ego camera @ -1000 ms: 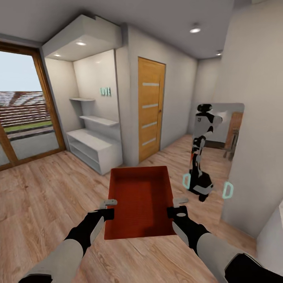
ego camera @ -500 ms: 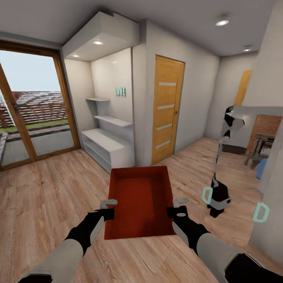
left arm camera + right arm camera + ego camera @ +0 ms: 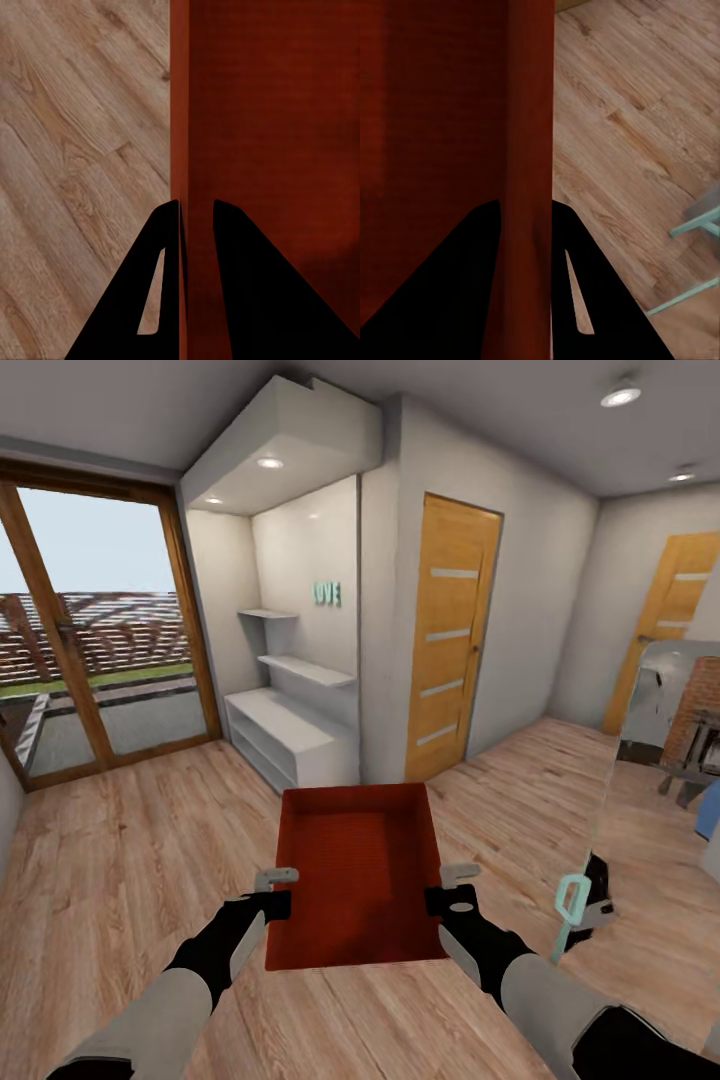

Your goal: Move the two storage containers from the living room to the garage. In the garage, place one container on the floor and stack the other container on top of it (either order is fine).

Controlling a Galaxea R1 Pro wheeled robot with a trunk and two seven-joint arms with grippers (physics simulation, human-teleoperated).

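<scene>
Both arms are carrying one bin [image 3: 358, 875] level at center front, above the wood floor [image 3: 120, 860]. The left pincer [image 3: 272, 892] is clamping the bin's 9 o'clock wall, one finger [image 3: 161, 285] outside and one inside; the right pincer [image 3: 452, 887] is clamping the 3 o'clock wall the same way, fingers [image 3: 472, 277] straddling the rim. This is the transport step, robot in the living room. Glass door [image 3: 90, 640] sitting at 10 o'clock, white shelves [image 3: 290, 730] at 12, wood door [image 3: 450, 640] at 1, mirror [image 3: 660, 800] at 3. The next move likely calls for driving on toward the garage while keeping both grips tight and the bin flat.
</scene>
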